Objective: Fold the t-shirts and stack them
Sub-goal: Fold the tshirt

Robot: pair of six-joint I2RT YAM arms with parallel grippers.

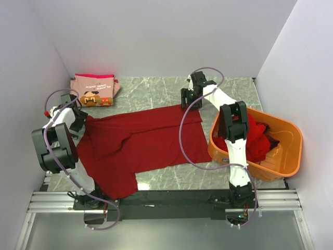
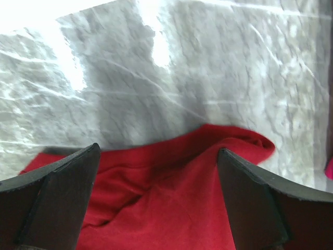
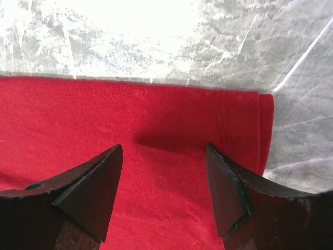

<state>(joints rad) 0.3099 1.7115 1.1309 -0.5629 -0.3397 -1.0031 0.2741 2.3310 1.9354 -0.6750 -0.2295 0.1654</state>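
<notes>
Left fingers [image 2: 52, 198]: parted wide, gripping nothing. Poised just over a rumpled, raised fold of the dark red t-shirt [image 2: 171, 198]. Cloth filling the gap between the two tips and running on beneath them. Bare marble table [image 2: 156, 78] beyond the tips. Contact with the cloth: cannot tell.

Right fingers [image 3: 88, 192]: also spread apart and empty. Set above the same dark red t-shirt [image 3: 156, 130], flat and smooth at this end. Straight edge of the cloth just beyond the tips. Hemmed corner off to the outer side of the right-hand tip, with table [image 3: 156, 41] past both edges. Faint shadow on the cloth between the tips.

Dark red t-shirt, overhead view [image 1: 140, 140]: laid open on the table [image 1: 156, 91], stretching from the left fingers at one far corner to the right fingers at the other. Wrinkled near the left fingers, smoother toward the right ones. One part reaching back to the near table edge, behind the left fingers.

Pink t-shirt [image 1: 93, 89]: folded, brown pixel moustached face upward. On the table just beyond the left fingers, near them but apart.

Orange tub [image 1: 281, 172]: on the table behind and to the outer side of the right fingers, well apart from them. Crumpled heap of dark red t-shirts [image 1: 257, 140] inside.
</notes>
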